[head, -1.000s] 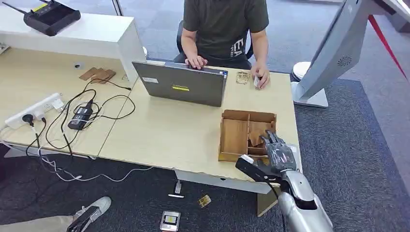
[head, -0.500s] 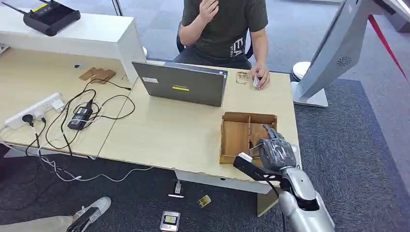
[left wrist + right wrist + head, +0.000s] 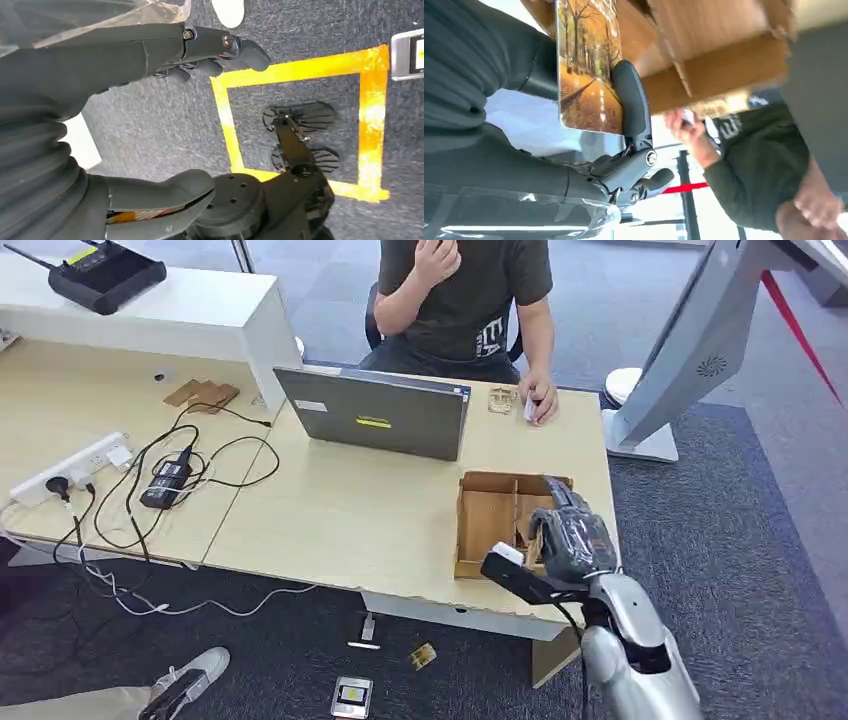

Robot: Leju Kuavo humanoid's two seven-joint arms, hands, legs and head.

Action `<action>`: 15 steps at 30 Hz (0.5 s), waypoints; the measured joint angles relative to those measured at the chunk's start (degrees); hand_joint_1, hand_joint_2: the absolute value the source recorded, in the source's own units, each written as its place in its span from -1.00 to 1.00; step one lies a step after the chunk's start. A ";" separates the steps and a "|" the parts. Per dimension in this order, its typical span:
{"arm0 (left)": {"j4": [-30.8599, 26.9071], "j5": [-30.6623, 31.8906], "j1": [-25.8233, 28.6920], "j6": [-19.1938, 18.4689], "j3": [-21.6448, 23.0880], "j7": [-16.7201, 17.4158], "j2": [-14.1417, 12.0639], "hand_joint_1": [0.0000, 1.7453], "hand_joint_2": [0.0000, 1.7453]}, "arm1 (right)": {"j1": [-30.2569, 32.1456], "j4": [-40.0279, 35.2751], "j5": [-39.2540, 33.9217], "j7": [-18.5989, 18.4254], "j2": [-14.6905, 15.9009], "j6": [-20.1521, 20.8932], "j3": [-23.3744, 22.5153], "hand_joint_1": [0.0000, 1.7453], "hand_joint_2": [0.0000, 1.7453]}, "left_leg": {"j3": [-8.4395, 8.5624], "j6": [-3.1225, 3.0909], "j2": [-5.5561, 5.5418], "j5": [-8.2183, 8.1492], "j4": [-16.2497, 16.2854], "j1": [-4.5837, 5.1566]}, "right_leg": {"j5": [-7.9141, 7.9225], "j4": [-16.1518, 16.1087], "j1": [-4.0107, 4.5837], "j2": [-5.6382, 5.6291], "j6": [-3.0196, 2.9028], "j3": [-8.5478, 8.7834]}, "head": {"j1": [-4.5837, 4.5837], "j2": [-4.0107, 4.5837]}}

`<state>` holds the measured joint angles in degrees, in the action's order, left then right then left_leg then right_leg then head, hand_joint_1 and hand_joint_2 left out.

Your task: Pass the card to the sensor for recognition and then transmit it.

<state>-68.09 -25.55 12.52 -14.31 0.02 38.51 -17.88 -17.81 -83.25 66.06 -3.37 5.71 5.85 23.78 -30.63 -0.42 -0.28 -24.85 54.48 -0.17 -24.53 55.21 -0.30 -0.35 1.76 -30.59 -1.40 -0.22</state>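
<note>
1 card is in play. From the head view, the right hand [image 3: 567,535] is seen above the near right compartment of the wooden box [image 3: 487,520] at the table [image 3: 340,520] edge. At the right wrist, the card [image 3: 586,67] is pinched flat between thumb and fingers [image 3: 631,102], its long axis across the thumb. At the left wrist, the left hand [image 3: 150,55] hangs, fingers loosely apart, holding nothing.

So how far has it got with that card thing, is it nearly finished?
Only the first step looks done: the right hand holds the card with the autumn-tree picture, pinched just above the wooden box. Lifting it clear is in hand. Showing it to a sensor and passing it on are still left. The left hand holds nothing.
</note>
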 joint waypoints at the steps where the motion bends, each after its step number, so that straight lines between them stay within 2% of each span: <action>1: 1.09 1.49 -0.66 -1.73 -0.28 0.00 0.00 -1.00 1.00 | -2.30 0.22 -1.86 1.01 -0.13 1.07 -0.85 1.00 1.00 | -0.01 0.01 0.00 0.01 0.00 0.00 | 0.01 0.00 0.00 0.00 0.00 0.01 | 0.02 0.00; 5: 2.25 2.91 -1.36 -5.14 -1.05 -0.26 -0.04 -1.00 1.00 | -10.27 4.97 -7.83 3.74 -0.77 1.58 -3.00 1.00 1.00 | 0.00 0.04 0.01 0.07 0.00 0.00 | 0.07 0.02 0.00 -0.03 0.00 0.01 | 0.02 0.00; 10: 2.87 2.78 -1.61 -5.23 -1.03 -0.22 -0.50 -1.00 1.00 | -24.34 18.87 -10.08 5.80 -2.08 -3.69 -4.64 1.00 1.00 | -0.07 0.02 0.00 0.16 0.01 0.00 | 0.17 0.05 0.00 -0.03 -0.06 -0.08 | 0.04 0.00; 13: 2.76 1.69 -1.18 -3.07 -0.72 0.04 -0.63 -1.00 1.00 | -32.66 28.49 -9.19 4.46 -3.65 -4.96 -5.05 1.00 1.00 | -0.12 0.02 0.02 0.17 0.01 0.01 | 0.17 0.09 0.00 -0.04 -0.07 -0.18 | -0.04 0.00; 15: 2.69 0.90 -1.18 -2.69 -0.55 0.04 -0.90 -1.00 1.00 | -36.10 32.65 -9.12 3.79 -4.24 -4.94 -5.07 1.00 1.00 | -0.13 0.03 -0.05 0.17 0.01 0.00 | 0.15 0.09 0.00 -0.03 -0.08 -0.13 | 0.02 0.00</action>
<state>-65.39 -24.65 11.35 -17.00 -0.52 38.56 -18.78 -53.91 -50.60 56.94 0.42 1.46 0.92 18.71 -30.75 -0.39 -0.33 -24.68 54.50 -0.17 -24.39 55.29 -0.30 -0.37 1.68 -30.72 -1.38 -0.22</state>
